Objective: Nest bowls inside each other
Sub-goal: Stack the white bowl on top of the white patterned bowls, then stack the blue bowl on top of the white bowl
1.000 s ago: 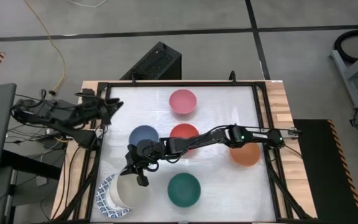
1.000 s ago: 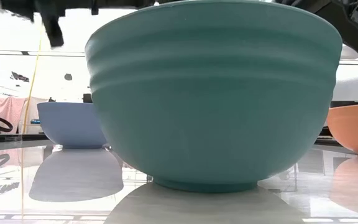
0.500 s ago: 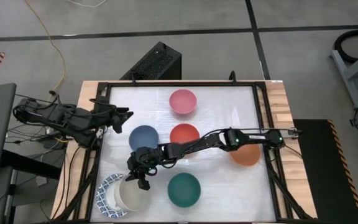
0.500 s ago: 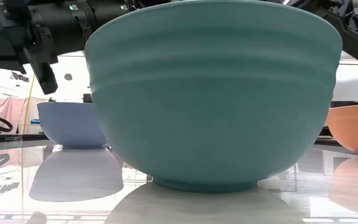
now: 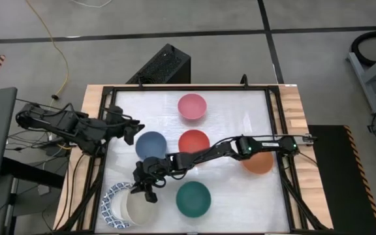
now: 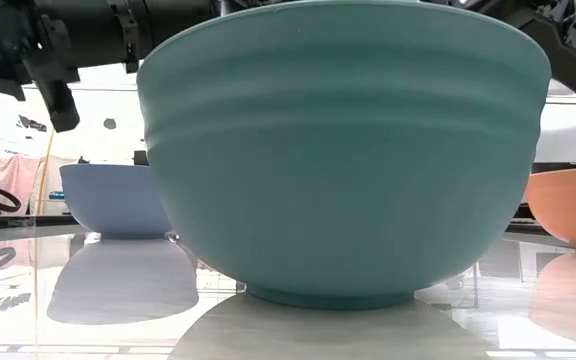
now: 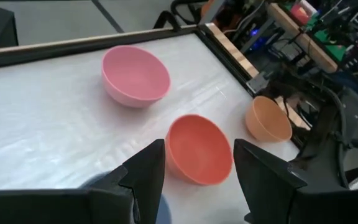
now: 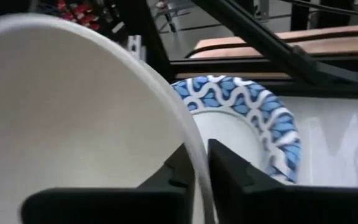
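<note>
White tabletop (image 5: 234,111) fills my high view, framed in black rails. On it sit the loose bowls: pink bowl (image 5: 192,106), red bowl (image 5: 193,141), blue bowl (image 5: 151,144), orange bowl (image 5: 258,163) and dark green bowl (image 5: 193,199), which blocks most of my low view.

My right gripper (image 5: 143,187) reaches across the table, with the cream bowl (image 5: 138,206) hanging just under its fingers. The cream wall runs between them in the wrist view, the rim (image 8: 191,146) pinched loosely. I judge the grip is slackening, the bowl not yet free. It is tilted over the right side of the blue-patterned stack (image 5: 111,203), which lies just beyond the fingertips. A second ago the bowl hung higher and farther from me; now it is lower over the stack.

I expect these bowls to be stiff, light and slick, probably chippable. A pinch over the rim wall looks the best hold.

My left gripper (image 7: 194,177) has pushed out over the table since then, fingers parted and empty, with the red bowl just ahead between the tips.
</note>
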You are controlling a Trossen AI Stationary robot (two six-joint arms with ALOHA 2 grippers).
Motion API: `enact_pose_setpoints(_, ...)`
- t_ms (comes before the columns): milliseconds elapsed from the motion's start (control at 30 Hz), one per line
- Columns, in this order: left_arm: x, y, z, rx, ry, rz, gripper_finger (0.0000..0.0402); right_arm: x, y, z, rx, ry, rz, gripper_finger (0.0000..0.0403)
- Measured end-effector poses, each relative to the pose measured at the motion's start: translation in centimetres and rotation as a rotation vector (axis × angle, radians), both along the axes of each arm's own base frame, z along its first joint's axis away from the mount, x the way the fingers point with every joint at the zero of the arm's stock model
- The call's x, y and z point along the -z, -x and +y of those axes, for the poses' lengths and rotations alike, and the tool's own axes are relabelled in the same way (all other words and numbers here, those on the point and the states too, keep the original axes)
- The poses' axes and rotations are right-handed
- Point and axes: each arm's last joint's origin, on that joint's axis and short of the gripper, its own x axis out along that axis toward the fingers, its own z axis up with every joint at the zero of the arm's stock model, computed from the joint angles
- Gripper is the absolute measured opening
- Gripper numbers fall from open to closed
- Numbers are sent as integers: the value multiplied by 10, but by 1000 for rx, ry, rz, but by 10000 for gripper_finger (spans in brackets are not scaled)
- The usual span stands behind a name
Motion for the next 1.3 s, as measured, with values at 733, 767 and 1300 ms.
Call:
enact_pose_setpoints(733, -1, 10, -3, 182, 172, 3, 180, -70, 12, -63, -54, -28, -43, 210)
enact_pose_setpoints(767, -1, 12, -2, 186, 179, 4, 180, -78, 17, -64, -99, 7, -58, 206)
enact_pose_setpoints(1300, -5, 26, 4, 99, 148, -40, 180, -61, 31, -13, -272, 226, -35, 114)
